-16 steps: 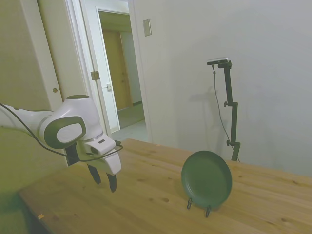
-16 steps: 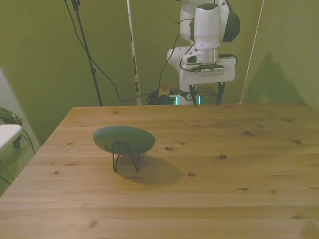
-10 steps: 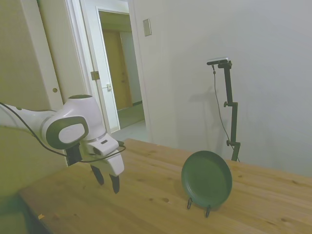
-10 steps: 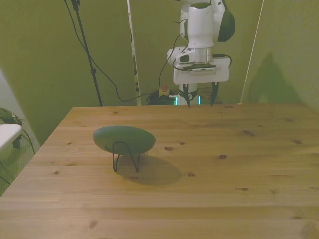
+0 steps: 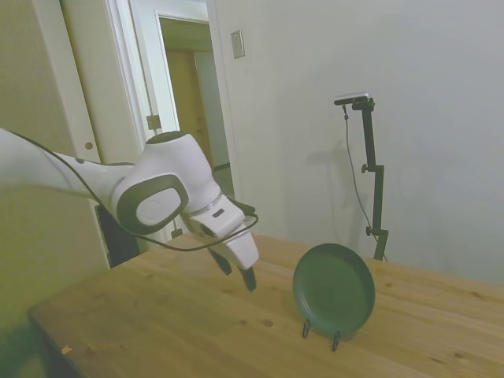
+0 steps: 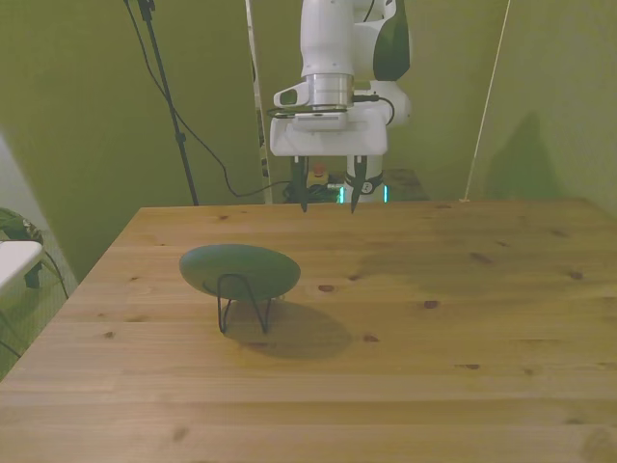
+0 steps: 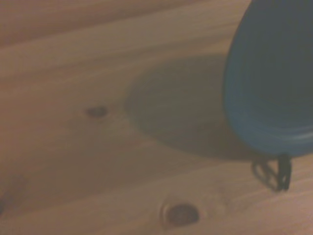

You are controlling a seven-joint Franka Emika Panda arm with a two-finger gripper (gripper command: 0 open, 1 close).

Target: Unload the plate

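In the side view, the plate [image 5: 334,290] is seen propped nearly upright on a wire stand [image 5: 319,330] on the bench [image 5: 157,315], ahead of the spread, empty pincer [image 5: 236,270]. In the front view, the plate [image 6: 239,269] lies nearer the camera, toward the front view's left of the pincer [image 6: 328,196]. In the wrist view, the plate [image 7: 274,83] is seen at a slant.

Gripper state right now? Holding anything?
Gripper: open, empty, in the air above the table. The plate sits untouched, propped on its wire stand.
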